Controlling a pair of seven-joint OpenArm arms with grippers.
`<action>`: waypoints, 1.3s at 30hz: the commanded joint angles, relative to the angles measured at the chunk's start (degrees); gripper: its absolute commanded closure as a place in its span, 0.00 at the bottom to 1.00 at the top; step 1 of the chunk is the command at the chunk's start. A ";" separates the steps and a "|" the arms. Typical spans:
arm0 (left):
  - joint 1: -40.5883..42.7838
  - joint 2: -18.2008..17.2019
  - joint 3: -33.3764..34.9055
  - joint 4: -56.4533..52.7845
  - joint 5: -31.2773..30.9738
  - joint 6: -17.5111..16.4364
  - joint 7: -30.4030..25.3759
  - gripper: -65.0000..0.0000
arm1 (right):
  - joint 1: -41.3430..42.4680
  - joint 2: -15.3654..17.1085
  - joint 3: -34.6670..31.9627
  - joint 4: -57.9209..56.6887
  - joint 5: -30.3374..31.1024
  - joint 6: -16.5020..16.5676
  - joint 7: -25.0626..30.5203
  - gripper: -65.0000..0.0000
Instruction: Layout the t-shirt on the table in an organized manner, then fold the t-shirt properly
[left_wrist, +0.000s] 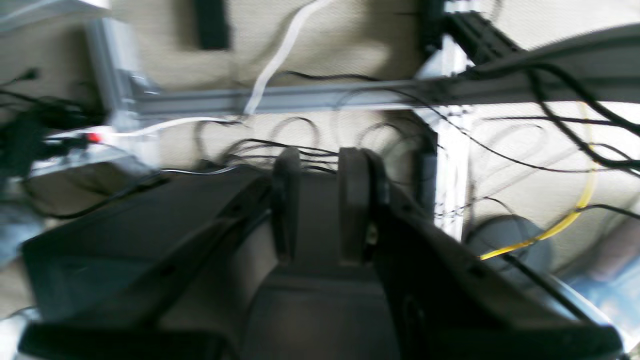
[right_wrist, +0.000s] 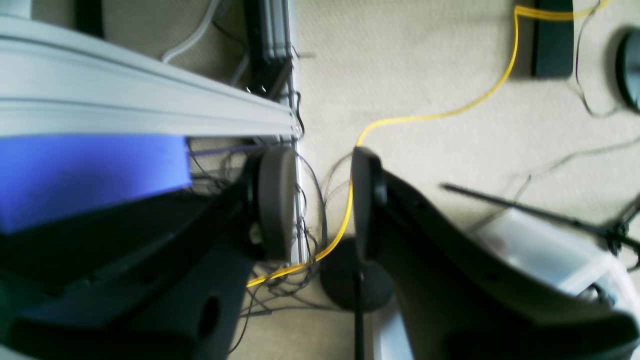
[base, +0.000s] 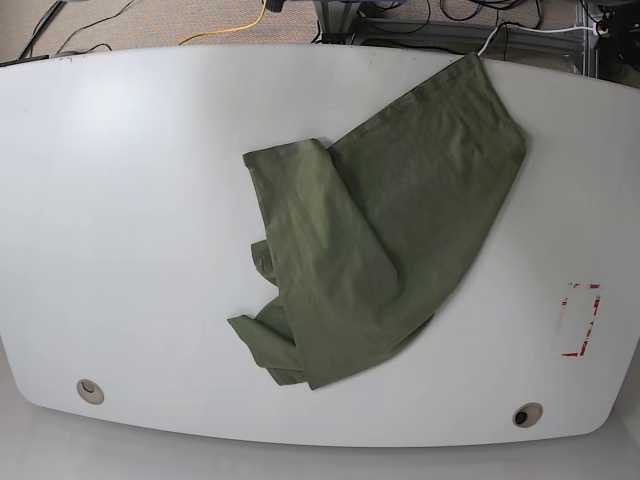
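The wrinkled olive-green cotton t-shirt lies crumpled diagonally across the glossy white bench. Left pincer and right pincer each stand narrowly parted, empty, over the floor.

Base view sharp, evenly lit; soft glare on the glossy table, its edges bowed by the lens. Both my wrist views motion-blurred, dim in the foreground, my fingers dark and soft against the bright floor.
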 joint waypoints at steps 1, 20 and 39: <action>3.40 -0.09 -0.17 3.54 -0.08 -0.14 -0.80 0.82 | -3.94 0.38 0.22 4.46 0.68 -0.03 0.77 0.72; 19.84 1.14 -8.34 27.81 -0.16 -0.14 -0.89 0.82 | -24.68 -0.67 -2.68 34.53 9.12 0.06 0.68 0.72; 27.31 -2.73 -8.78 49.61 -13.44 -0.23 -0.89 0.82 | -28.99 -0.76 -4.61 52.55 13.08 -0.47 0.68 0.72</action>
